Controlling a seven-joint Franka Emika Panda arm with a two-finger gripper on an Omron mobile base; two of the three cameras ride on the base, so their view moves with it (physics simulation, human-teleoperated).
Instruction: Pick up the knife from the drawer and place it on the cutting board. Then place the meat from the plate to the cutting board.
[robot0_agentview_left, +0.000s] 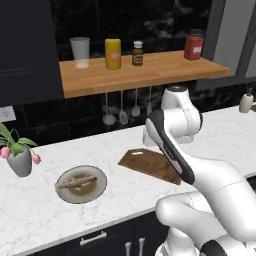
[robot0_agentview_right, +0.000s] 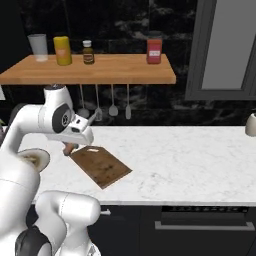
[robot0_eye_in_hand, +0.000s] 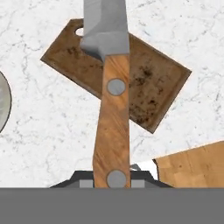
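My gripper (robot0_eye_in_hand: 116, 180) is shut on the knife (robot0_eye_in_hand: 113, 122), holding the butt of its brown wooden handle; the silver-grey blade points away, over the cutting board (robot0_eye_in_hand: 153, 83). In the right base view the gripper (robot0_agentview_right: 75, 139) hangs just above the board's (robot0_agentview_right: 100, 165) left corner, and the handle (robot0_agentview_right: 69, 148) pokes out beneath it. The brown board (robot0_agentview_left: 150, 162) lies bare on the white marble counter. To its left sits the plate (robot0_agentview_left: 97, 187) with the pale strip of meat (robot0_agentview_left: 76, 181) on it. The black drawer front (robot0_agentview_left: 93, 238) sits below the counter edge.
A grey vase of pink tulips (robot0_agentview_left: 20, 160) stands at the far left of the counter. The wall shelf (robot0_agentview_left: 140, 72) carries a cup, a yellow jar, a bottle and a red jar, with utensils (robot0_agentview_left: 122, 112) hanging under it. A soap dispenser (robot0_agentview_left: 246, 102) stands far right.
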